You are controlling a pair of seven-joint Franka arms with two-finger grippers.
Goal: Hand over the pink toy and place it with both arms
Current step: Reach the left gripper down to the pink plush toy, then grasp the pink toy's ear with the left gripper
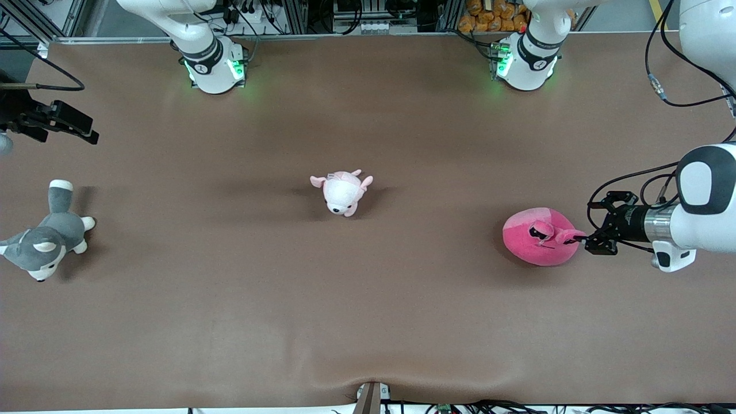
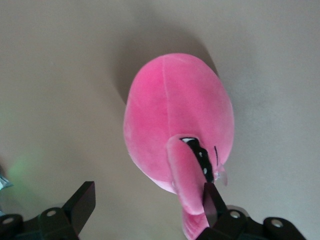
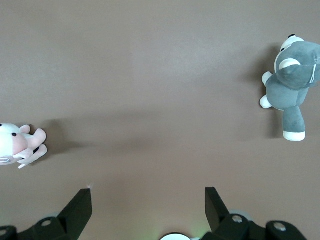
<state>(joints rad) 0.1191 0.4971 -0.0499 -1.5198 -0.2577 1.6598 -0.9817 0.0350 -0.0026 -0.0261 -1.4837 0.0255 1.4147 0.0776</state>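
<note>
Front view. The pink toy (image 1: 537, 237) is lying on the brown table (image 1: 368, 322) toward the left arm's end, a little nearer the camera than the pale pink-and-white plush (image 1: 342, 192) sitting at mid-table. The left gripper (image 1: 585, 240) is reaching mostly downward, well above the table, its fingertips right at the toy's protruding snout. The grey husky plush (image 1: 45, 238) is lying near the right arm's end of the table. The right gripper (image 1: 72, 123) is hanging above that end of the table, over bare cloth just up-table of the husky; that arm is waiting.

Left wrist view. The pink toy (image 2: 177, 125) is filling the middle of the picture, resting on the table. The left gripper (image 2: 147, 200) is standing with its two black fingers spread wide; one finger (image 2: 210, 202) is lying against the snout, the other (image 2: 82, 200) is standing well clear of the toy over bare cloth. Nothing is being clamped; the toy is touched, not held.

Right wrist view. The right gripper (image 3: 148, 205) is showing both fingers wide apart with nothing between them, looking down on bare table. The husky (image 3: 292, 85) and the pale plush (image 3: 20, 145) are lying at opposite edges of the picture, well apart.
</note>
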